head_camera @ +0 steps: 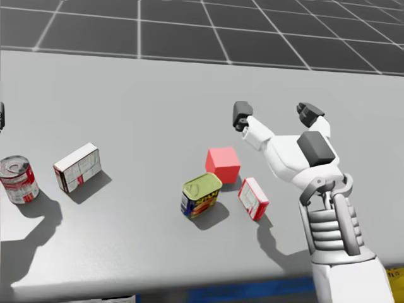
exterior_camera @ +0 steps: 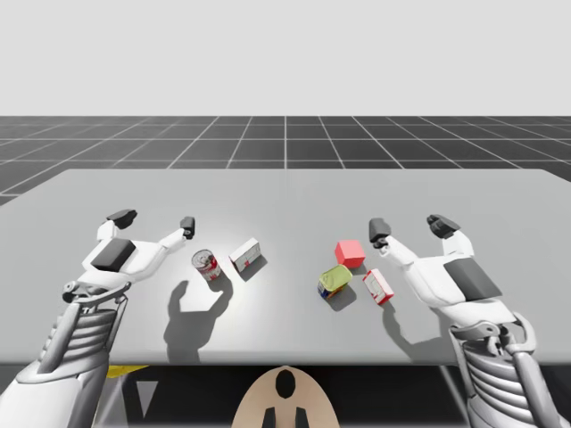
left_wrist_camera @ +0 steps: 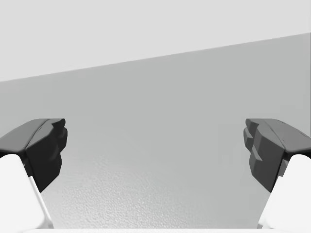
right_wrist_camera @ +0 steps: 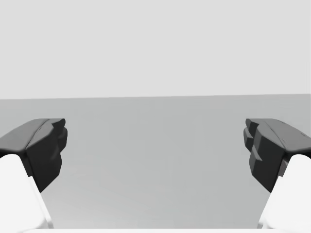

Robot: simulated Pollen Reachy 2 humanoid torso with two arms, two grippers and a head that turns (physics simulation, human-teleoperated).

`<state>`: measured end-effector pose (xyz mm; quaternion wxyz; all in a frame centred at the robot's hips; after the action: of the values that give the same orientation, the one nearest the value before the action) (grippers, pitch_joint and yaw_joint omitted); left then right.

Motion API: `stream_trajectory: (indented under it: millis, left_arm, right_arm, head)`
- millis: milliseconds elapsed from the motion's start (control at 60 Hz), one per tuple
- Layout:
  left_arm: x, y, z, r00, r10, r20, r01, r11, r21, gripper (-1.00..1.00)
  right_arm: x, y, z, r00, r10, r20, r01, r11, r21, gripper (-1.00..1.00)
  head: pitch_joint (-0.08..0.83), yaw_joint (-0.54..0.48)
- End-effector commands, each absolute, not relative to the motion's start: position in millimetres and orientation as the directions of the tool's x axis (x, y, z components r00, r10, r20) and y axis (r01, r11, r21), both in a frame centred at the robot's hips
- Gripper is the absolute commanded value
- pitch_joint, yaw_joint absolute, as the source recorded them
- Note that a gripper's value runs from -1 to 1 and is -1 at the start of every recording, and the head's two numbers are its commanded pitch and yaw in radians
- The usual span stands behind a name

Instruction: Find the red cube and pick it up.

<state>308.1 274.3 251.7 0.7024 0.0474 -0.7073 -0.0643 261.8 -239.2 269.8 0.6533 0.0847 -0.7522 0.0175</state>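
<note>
Head view: red cube [head_camera: 222, 164] sits on the grey counter [head_camera: 158, 95], right of centre. It is a plain matte red block with no print, flat on one face, top face lighter than the sides. A squat tin with a yellow-green lid [head_camera: 201, 194] stands just beside it on the near-left. A small red-and-white box [head_camera: 253, 198] lies just beside it on the near-right. You cannot tell whether either one touches the cube; the tin's rim covers a bit of the cube's lower corner.

Your right arm comes in from the bottom right with the forearm angled up. Your right tool [head_camera: 276, 115] hangs above the counter, to the right of the cube and a little past it. Its fingers are spread wide with nothing between them, pointing at the far side of the counter. Right wrist view shows bare counter ahead of the fingers.

High view: your left tool [exterior_camera: 153, 221] is also spread wide and holds nothing. It hangs over the left part of the counter, well apart from the cube. Near it stand a red-and-white round can [exterior_camera: 206, 265] and a white box with red print [exterior_camera: 245, 256]. In the head view the round can's left side is cut off by the frame edge.
</note>
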Motion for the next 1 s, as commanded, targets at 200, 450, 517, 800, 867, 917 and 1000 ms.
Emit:
stream_trajectory:
  millis: [200,450,517,800,867,917,1000]
  left_arm:
    - [308,273,252,-0.009,-0.155,0.988,0.024,0.988,0.156,-1.0]
    - [308,274,252,-0.004,-0.149,0.989,0.024,0.989,0.149,-1.0]
    - [307,274,252,-0.003,-0.148,0.989,0.026,0.989,0.148,-1.0]
    - [308,274,251,-0.002,-0.15,0.989,0.03,0.988,0.15,-1.0]
    - [308,274,251,-0.001,-0.151,0.988,0.031,0.988,0.151,-1.0]
    - [308,274,251,-0.001,-0.152,0.988,0.031,0.988,0.152,-1.0]
    - [309,274,251,0.001,-0.152,0.988,0.032,0.988,0.152,-1.0]
  right_arm:
    - [261,-228,266,-0.102,-0.128,0.986,-0.196,0.975,0.107,-1.0]
    - [255,-217,270,0.11,-0.094,0.99,-0.223,0.968,0.117,-1.0]
    - [260,-215,268,0.205,-0.065,0.977,-0.242,0.964,0.115,-1.0]
    - [299,-214,258,0.501,0.035,0.865,-0.236,0.967,0.097,-1.0]
    - [309,-213,254,0.547,0.05,0.836,-0.235,0.967,0.096,-1.0]
    - [316,-213,251,0.575,0.055,0.816,-0.227,0.969,0.095,-1.0]
    - [327,-214,243,0.606,0.062,0.793,-0.208,0.975,0.082,-1.0]
  head:
    - [0.634,-0.27]
    - [0.63,-0.28]
    - [0.628,-0.29]
    - [0.616,-0.27]
    - [0.618,-0.27]
    - [0.618,-0.27]
    - [0.621,-0.27]
